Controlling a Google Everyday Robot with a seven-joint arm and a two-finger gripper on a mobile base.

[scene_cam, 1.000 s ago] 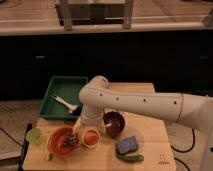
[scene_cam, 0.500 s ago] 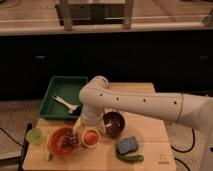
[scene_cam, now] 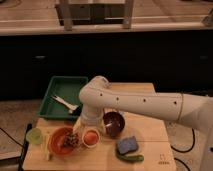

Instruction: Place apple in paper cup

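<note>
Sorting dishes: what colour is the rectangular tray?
Green tray, camera view; the gripper is right by the paper cup.

White arm [scene_cam: 145, 102] bent down over the desk [scene_cam: 150, 131], with the tool [scene_cam: 80, 129] low near the front left.
The arm comes in from the right edge of the view as a thick white tube, runs to the left and a little upward, and turns at a rounded joint [scene_cam: 97, 92] above the middle of the desk. From this joint the last part goes steeply down. The tool hangs under it, pale and partly hidden by the arm, close above the desk surface. Its two fingers stand apart and grip nothing.
</note>
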